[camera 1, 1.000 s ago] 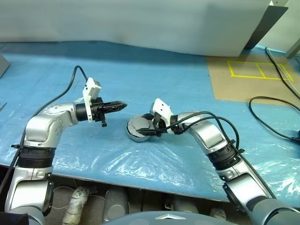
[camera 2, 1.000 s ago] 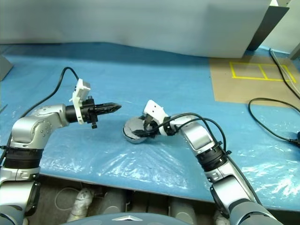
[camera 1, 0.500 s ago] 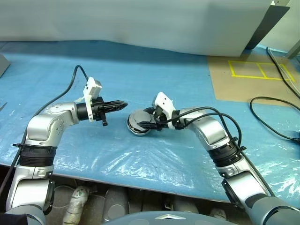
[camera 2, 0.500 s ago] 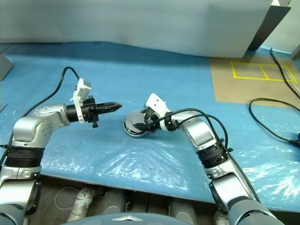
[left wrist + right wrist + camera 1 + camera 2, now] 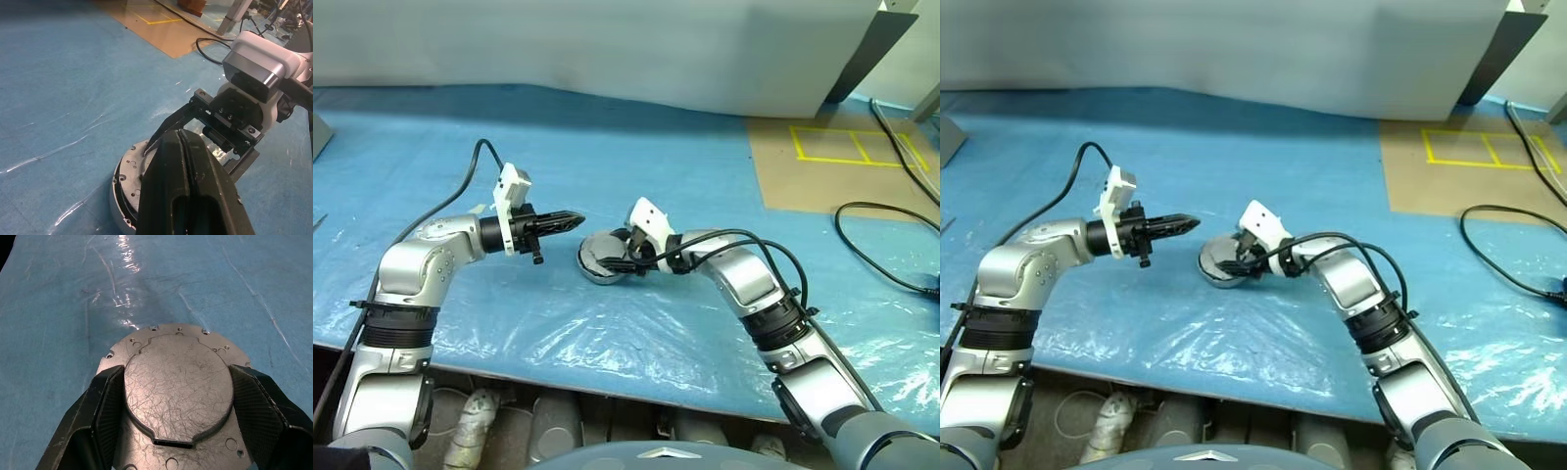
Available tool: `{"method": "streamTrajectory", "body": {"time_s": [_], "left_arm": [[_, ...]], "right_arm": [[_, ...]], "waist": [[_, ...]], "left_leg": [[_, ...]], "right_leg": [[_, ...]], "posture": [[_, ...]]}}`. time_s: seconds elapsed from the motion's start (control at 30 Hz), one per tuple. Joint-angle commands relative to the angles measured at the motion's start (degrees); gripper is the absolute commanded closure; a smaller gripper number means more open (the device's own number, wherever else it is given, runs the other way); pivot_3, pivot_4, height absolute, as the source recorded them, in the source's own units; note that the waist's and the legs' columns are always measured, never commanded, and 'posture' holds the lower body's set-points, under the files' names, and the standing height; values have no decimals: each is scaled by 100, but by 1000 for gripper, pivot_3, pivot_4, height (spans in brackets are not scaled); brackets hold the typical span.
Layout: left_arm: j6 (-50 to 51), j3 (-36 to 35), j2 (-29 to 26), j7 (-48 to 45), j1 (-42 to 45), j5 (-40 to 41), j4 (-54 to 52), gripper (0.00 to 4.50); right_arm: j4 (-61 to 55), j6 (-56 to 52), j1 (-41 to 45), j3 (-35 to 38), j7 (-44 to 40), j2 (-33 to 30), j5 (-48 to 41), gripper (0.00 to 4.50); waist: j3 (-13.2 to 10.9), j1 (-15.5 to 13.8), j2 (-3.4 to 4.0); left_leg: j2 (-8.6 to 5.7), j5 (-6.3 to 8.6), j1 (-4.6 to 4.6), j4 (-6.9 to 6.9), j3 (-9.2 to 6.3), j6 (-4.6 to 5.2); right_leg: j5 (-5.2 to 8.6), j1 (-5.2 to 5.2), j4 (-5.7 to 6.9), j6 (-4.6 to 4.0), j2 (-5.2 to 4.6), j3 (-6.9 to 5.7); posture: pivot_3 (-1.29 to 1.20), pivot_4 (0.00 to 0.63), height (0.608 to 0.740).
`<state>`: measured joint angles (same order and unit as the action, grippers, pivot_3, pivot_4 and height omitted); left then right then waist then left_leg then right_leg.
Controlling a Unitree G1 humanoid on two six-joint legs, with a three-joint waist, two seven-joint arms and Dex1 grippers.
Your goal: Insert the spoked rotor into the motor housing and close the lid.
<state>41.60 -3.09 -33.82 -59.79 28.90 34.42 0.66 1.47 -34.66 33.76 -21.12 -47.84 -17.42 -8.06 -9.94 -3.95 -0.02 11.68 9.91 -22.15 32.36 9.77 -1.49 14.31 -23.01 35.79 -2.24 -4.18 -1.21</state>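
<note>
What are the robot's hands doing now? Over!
Left gripper shut, empty, hovering beside the lid. Right gripper straddling the lid's raised centre, lid sitting on the motor housing. Nothing in the way on the blue sheet.

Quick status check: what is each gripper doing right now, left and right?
Left gripper: shut, empty, hovering beside the lid.
Right gripper: fingers spread wide around the lid's raised centre, on the blue sheet.

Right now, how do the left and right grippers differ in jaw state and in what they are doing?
The left gripper is shut and empty, held above the blue sheet beside the lid. The right gripper stands wide, its two fingers flanking the raised round centre of the lid. The left points roughly level, the right angles downward. Both have two black fingers.
</note>
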Motion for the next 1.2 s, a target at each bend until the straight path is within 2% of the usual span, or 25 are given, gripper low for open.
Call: {"method": "streamTrajectory", "body": {"time_s": [0.03,0.3,0.8,0.93,1.0,1.2], "left_arm": [[-116,-29,-46,-60,132,-4,-5,4500],[-149,3,-49,-91,127,-34,30,4500],[-222,61,-69,-95,178,-136,109,4500],[-398,243,-43,-101,207,-376,213,4500],[-756,515,-29,4,221,-802,368,4500],[-1389,996,-10,-20,193,-1508,826,4500]], "right_arm": [[-115,-67,-5,23,70,195,-103,1524],[159,-308,210,111,277,464,-70,1524],[801,397,-114,-410,334,198,611,1524],[1148,479,-94,-386,670,341,776,1524],[1275,360,-85,-354,812,439,793,1524],[1312,363,-145,-371,649,342,781,1524]], "waist": [[0,3,0],[0,5,0],[1,3,0],[1,5,0],[2,4,2],[8,2,4]], "left_leg": [[0,0,1,1,0,0],[1,0,1,2,0,0],[6,1,32,3,0,0],[7,1,65,2,1,0],[7,2,93,-6,3,0],[5,2,118,-15,4,0]], "right_leg": [[0,0,0,0,0,0],[0,0,0,0,0,1],[1,31,0,-1,-1,5],[2,62,-2,-1,-2,11],[3,81,-3,-1,-3,14],[2,96,-3,2,-6,20]], "posture": [[0,150,740],[0,150,740],[0,150,740],[0,150,740],[0,150,740],[0,150,740]]}}
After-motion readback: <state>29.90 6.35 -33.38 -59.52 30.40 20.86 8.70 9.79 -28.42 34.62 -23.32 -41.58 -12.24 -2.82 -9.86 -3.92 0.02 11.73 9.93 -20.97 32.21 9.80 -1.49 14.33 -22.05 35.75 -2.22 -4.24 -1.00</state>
